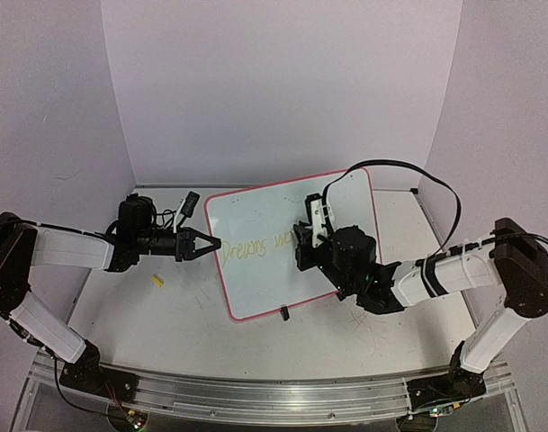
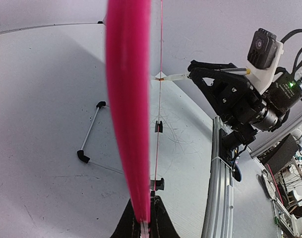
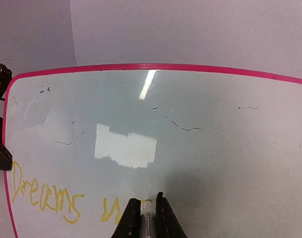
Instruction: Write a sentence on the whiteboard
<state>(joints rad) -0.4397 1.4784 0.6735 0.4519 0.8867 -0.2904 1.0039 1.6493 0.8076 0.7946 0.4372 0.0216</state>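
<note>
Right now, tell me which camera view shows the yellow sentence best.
Right wrist: the sentence sits close in the lower left, "Dreams" legible, the next word partly behind the right pincer. Top external shows it small and faint. Left wrist sees the whiteboard edge-on, so no writing.

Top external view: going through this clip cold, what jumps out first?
The pink-rimmed whiteboard sits mid-table with an unfinished yellow sentence near its left edge. The left gripper pinches that edge, while the right gripper holds a marker to the surface just right of the yellow letters. A small yellow piece lies on the table left of the board.
</note>
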